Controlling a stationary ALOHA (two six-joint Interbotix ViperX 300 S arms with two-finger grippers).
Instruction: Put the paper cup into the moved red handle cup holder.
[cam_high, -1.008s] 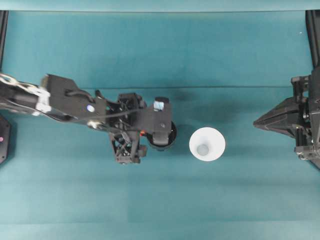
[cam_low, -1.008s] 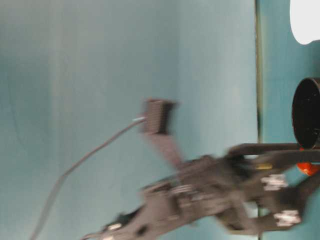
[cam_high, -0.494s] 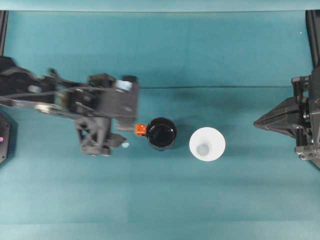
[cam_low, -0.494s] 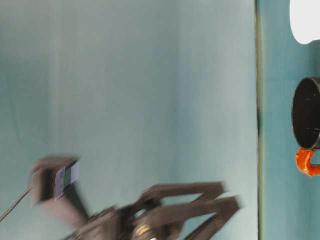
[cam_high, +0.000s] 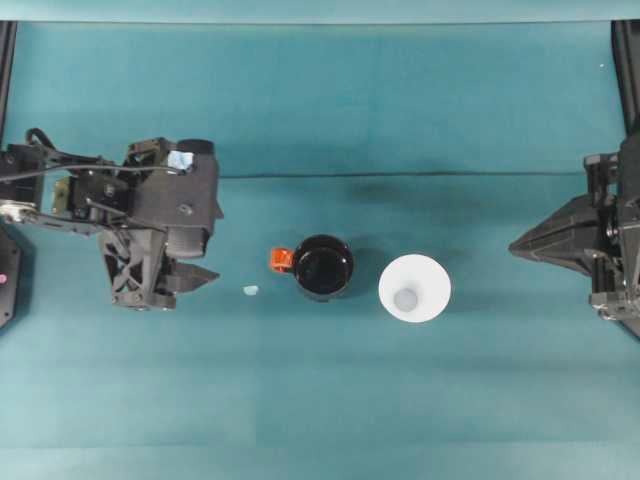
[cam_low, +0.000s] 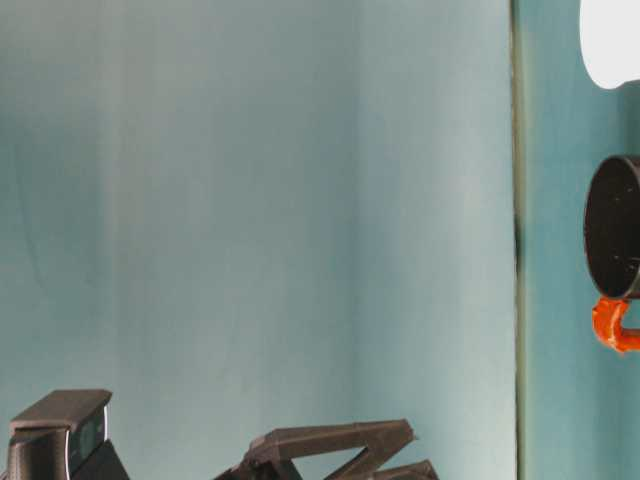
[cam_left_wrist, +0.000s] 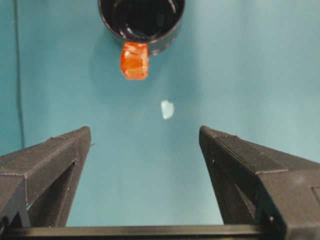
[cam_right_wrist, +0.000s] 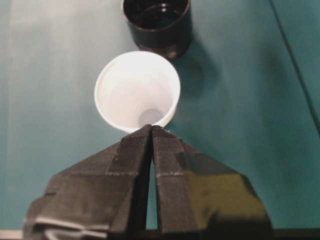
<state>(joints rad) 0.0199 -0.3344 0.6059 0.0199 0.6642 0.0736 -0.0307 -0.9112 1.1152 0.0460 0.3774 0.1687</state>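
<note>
The white paper cup (cam_high: 414, 288) stands upright on the teal table, just right of the red handle cup holder (cam_high: 322, 267). The holder is glossy black, and its orange-red handle (cam_high: 281, 260) points left. My left gripper (cam_high: 212, 245) is open with nothing between its fingers, well to the left of the holder. The left wrist view shows the holder (cam_left_wrist: 141, 17) ahead of the spread fingers (cam_left_wrist: 55, 155). My right gripper (cam_high: 512, 245) is shut and holds nothing, off to the right of the cup. In the right wrist view its tip (cam_right_wrist: 151, 128) lies just short of the cup (cam_right_wrist: 137, 90), with the holder (cam_right_wrist: 157, 17) beyond.
A small pale scrap (cam_high: 250, 290) lies on the table between my left gripper and the handle, also seen as the scrap (cam_left_wrist: 167, 109) in the left wrist view. A dark seam (cam_high: 400, 176) runs across the cloth behind the cups. Black frame posts (cam_high: 625, 70) stand at the side edges.
My left gripper has let go of the holder and drawn back to the left, open. The holder stays beside the cup with its handle uncovered. The right arm has not moved.
</note>
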